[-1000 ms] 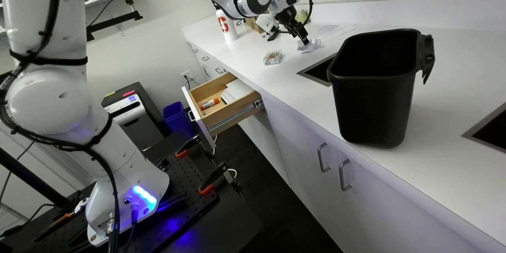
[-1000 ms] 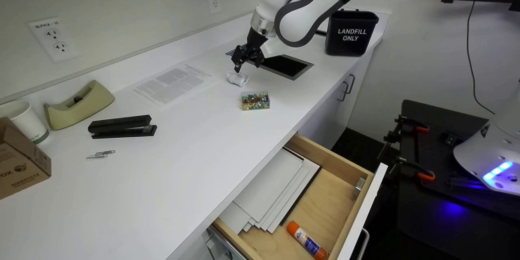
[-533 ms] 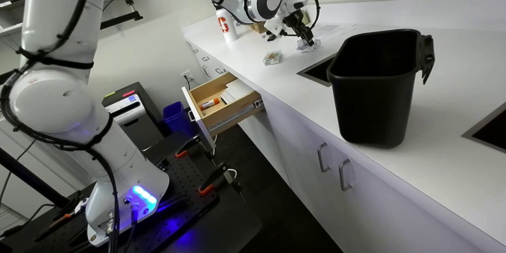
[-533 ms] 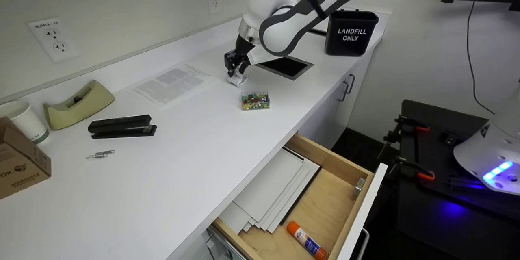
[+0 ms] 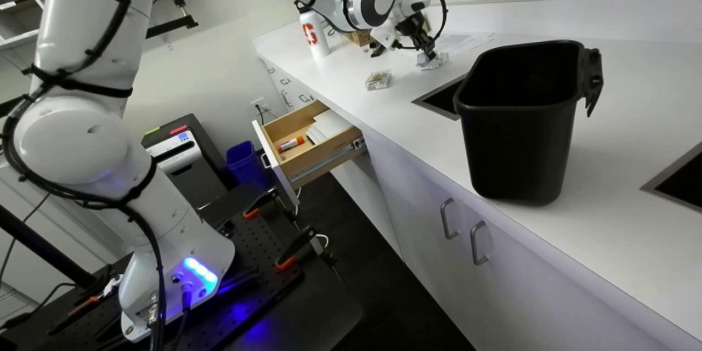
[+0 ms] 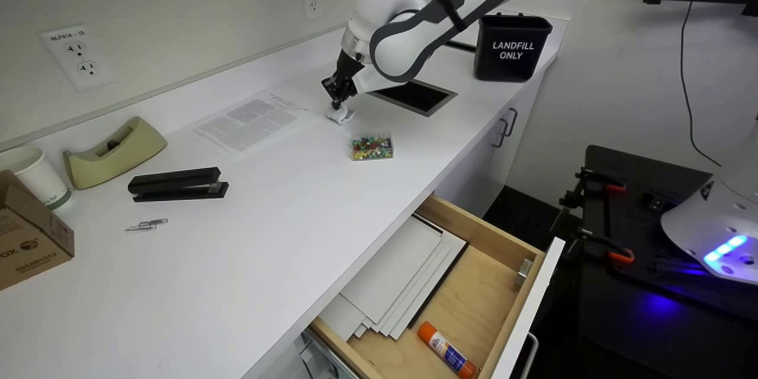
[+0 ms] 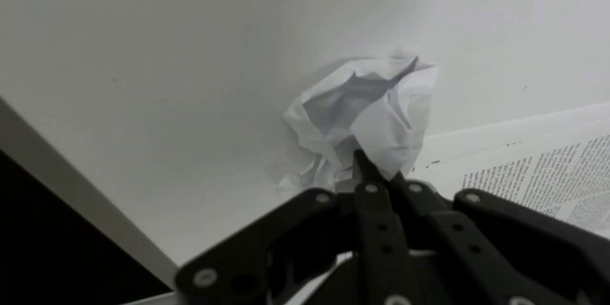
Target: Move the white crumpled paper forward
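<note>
The white crumpled paper (image 7: 333, 105) rests on the white counter (image 6: 284, 189), seen in both exterior views under the fingertips. From the wrist camera, my gripper (image 7: 379, 174) is shut on a fold of the white crumpled paper, whose pinched corner runs down between the two black fingers (image 7: 364, 164). The rest of the ball spreads out ahead and to the left of the tips. In an exterior view my gripper (image 6: 336, 105) points down at the ball and covers its upper edge. Whether the paper is lifted at all, I cannot tell.
A clear box of colourful pins (image 6: 372, 147) stands near the paper. A printed sheet (image 6: 254, 124) lies flat beside it, and a dark framed panel (image 6: 414, 96) is on its opposite side. Further off are a black bin (image 6: 512, 50), a stapler (image 6: 177, 183) and an open drawer (image 6: 474, 290).
My gripper has come down onto the white crumpled paper and its jaws have closed on it. The paper has shifted slightly, away from the dark panel and towards the printed sheet.
</note>
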Robot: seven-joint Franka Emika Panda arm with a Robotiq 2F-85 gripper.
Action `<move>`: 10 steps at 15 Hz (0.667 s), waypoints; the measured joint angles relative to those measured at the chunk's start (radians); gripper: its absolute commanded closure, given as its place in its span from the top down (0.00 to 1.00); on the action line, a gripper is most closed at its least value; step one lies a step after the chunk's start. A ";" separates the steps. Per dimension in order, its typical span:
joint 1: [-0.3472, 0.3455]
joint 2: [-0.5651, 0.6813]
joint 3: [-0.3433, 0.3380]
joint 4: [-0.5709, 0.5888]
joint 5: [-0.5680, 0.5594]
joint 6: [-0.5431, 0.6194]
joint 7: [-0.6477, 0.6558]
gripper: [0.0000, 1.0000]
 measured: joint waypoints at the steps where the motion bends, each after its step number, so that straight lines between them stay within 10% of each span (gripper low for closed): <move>1: 0.001 0.000 0.000 0.002 0.001 0.000 0.000 0.06; 10: 0.046 -0.139 0.154 -0.036 0.007 -0.068 -0.124 0.05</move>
